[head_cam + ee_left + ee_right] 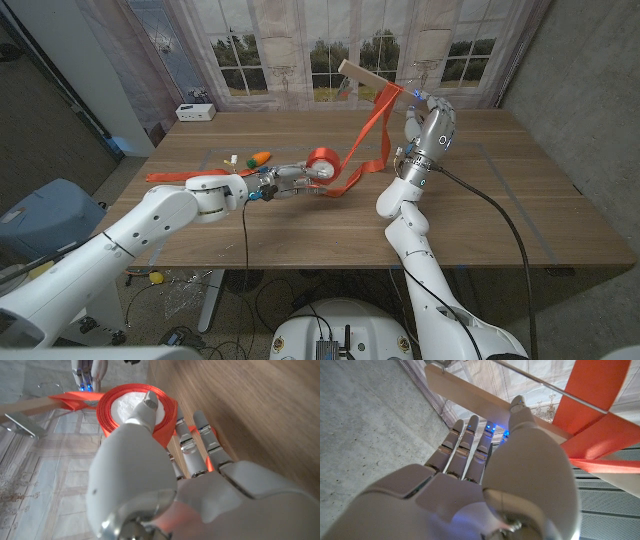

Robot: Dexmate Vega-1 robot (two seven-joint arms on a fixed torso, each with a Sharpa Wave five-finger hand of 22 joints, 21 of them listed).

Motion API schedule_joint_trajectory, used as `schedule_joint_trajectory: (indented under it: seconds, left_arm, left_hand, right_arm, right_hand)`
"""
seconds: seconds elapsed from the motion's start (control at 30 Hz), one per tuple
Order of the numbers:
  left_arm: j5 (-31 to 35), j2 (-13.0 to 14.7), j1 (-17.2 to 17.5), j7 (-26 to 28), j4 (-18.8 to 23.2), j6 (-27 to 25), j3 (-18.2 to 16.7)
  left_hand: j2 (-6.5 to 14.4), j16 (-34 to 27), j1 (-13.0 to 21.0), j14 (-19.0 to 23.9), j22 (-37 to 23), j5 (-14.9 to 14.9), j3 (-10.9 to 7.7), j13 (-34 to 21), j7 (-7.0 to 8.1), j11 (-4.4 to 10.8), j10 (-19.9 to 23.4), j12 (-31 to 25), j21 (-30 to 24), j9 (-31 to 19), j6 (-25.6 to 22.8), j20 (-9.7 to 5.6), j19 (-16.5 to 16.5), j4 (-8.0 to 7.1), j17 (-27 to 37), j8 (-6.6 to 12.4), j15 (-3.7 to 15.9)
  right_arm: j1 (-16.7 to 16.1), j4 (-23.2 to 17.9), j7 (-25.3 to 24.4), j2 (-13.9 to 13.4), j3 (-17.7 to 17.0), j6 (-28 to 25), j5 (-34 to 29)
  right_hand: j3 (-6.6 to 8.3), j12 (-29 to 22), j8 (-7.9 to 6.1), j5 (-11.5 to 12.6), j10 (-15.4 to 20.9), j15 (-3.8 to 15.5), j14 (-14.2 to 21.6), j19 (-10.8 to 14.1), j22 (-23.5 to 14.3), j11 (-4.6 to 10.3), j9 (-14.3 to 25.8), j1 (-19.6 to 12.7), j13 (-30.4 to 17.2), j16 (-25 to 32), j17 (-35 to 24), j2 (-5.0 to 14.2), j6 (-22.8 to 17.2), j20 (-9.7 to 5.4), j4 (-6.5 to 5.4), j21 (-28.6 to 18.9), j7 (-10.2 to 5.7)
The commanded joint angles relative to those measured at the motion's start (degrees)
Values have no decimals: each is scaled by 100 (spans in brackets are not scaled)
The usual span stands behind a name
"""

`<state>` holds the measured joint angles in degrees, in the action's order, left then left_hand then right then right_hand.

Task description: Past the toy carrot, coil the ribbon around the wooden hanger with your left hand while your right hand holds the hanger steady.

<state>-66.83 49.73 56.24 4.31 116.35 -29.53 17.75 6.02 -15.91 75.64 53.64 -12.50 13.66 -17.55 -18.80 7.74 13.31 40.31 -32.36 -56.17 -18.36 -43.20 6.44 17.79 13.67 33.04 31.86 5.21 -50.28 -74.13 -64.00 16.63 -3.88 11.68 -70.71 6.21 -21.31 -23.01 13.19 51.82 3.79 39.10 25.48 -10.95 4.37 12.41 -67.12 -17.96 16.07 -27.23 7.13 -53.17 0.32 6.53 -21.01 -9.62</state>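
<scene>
1. While the hanger [372, 76] is held up in the air above the table's [520, 200] far side, the right hand [428, 128] grips it with fingers closed round the wood; ribbon [366, 130] already crosses the hanger and trails down from it.
2. Below and to the left of the hanger, the ribbon's spool [321, 163] sits in the left hand [288, 178], whose fingers close on it well above the table; loose ribbon loops lie on the wood beside it.
3. Further left from the hanger lies the carrot [260, 157], near the left arm.
4. Risks, as I judge them: the slack strand could snag or twist as the spool circles the hanger; a pull by the left hand could tilt the hanger in the right hand's grip; the spool could slip and unroll; wraps could slide along the smooth wood.
</scene>
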Motion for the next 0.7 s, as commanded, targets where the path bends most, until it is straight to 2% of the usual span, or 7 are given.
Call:
schedule_joint_trajectory:
  seconds: [0.03,0.37,0.7]
  left_arm:
    - [-159,182,416,1189,1,370,-663]
    - [49,225,219,1538,-73,463,-901]
    - [362,293,-199,1622,-49,422,-948]
  left_hand:
    - [158,14,18,278,-6,43,-472,-1513,-962,-663,834,-1138,-51,-23,-918,44,-2,-415,19,-3,508]
    - [154,36,7,290,18,51,-494,-1532,-949,-681,831,-1144,-108,-42,-922,42,-20,-415,26,-10,486]
    - [146,48,-3,297,38,54,-507,-1521,-963,-690,831,-1130,-159,-52,-922,45,-51,-416,43,-24,486]
  right_arm:
    - [-313,-359,0,95,-197,796,230]
    - [-625,-698,0,-95,60,1199,294]
    - [-898,-985,0,-448,448,1211,224]
  right_hand:
    - [58,-33,-31,19,72,812,35,10,-15,-7,39,16,-20,-30,-12,141,-1053,9,0,-53,947]
    - [71,-21,-22,23,66,822,34,23,-14,-10,50,13,-4,-46,-6,147,-1029,-13,5,-59,944]
    - [80,-22,-27,25,56,836,44,22,-14,9,59,8,-15,-43,-17,153,-1044,-31,11,-59,938]
